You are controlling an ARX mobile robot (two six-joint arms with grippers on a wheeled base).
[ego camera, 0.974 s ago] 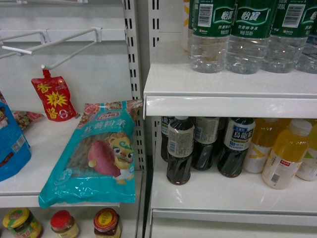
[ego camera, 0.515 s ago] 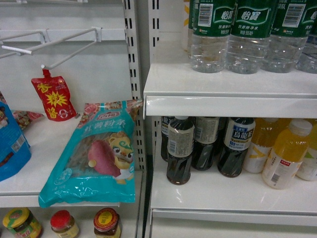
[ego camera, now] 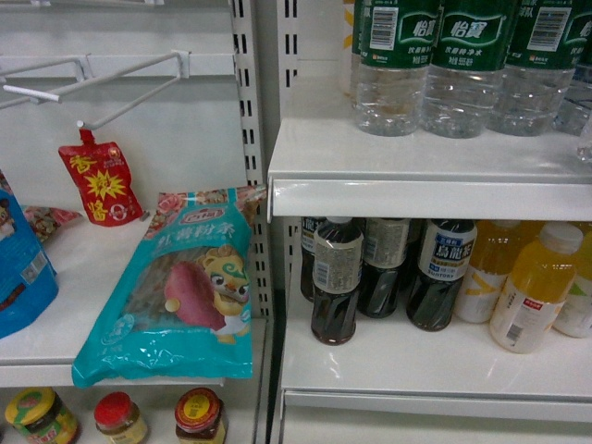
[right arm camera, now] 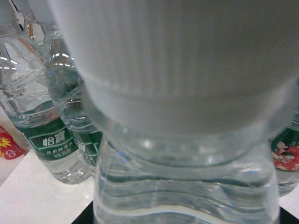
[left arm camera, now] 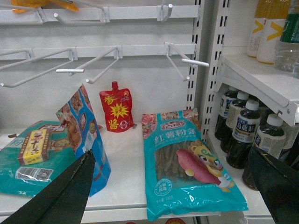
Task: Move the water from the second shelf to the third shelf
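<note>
A water bottle (right arm camera: 187, 177), clear and ribbed with a white cap, fills the right wrist view. My right gripper (right arm camera: 187, 220) is shut on it, and only dark finger corners show at the bottom edge. Behind it stand more water bottles (right arm camera: 51, 135) with green labels on a white shelf. In the head view these bottles (ego camera: 462, 65) line the upper right shelf (ego camera: 416, 157), and a clear sliver of bottle (ego camera: 585, 139) shows at the right edge. My left gripper (left arm camera: 173, 186) hangs open over the left shelf, its fingers (left arm camera: 60, 196) far apart and holding nothing.
Dark drink bottles (ego camera: 335, 277) and orange juice bottles (ego camera: 536, 287) fill the shelf below the water. On the left shelf lie a teal snack bag (ego camera: 176, 296), a red pouch (ego camera: 97, 185) and a blue bag (ego camera: 18, 268). White peg hooks (ego camera: 92, 83) jut out above. Jars (ego camera: 199, 416) stand underneath.
A clear sliver of bottle has come into the head view at the right edge, at upper-shelf height. Everything else is unchanged.
</note>
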